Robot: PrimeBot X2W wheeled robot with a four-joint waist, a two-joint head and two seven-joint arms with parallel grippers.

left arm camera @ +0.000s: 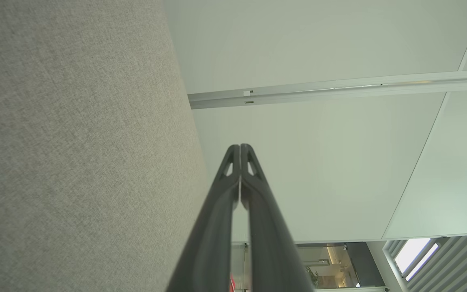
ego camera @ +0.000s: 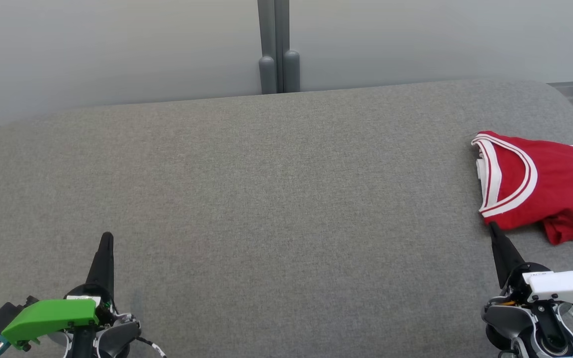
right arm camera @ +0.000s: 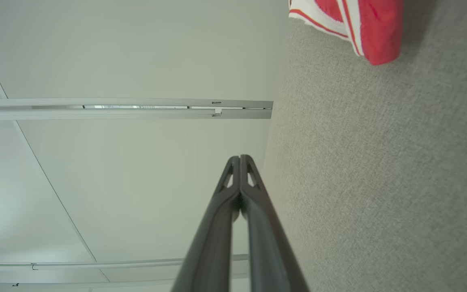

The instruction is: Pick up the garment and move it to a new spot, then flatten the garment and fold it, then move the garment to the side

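Observation:
The garment (ego camera: 545, 184) is a red basketball jersey with white and dark trim, lying folded at the right edge of the grey table (ego camera: 276, 189). Part of the garment (right arm camera: 363, 24) shows at the top of the right wrist view. My right gripper (ego camera: 493, 226) is shut and empty, its tip just below the jersey's lower left corner. In its own view the right gripper (right arm camera: 240, 157) has both fingers pressed together. My left gripper (ego camera: 107, 235) sits at the lower left over bare table, far from the jersey. Its tips (left arm camera: 240, 146) are shut on nothing.
A pale wall (ego camera: 117, 49) with a grey vertical post (ego camera: 277, 49) stands behind the table's far edge. The table's rounded corners fall away at the far left and far right. The grey cloth surface (left arm camera: 75, 142) stretches wide between the two grippers.

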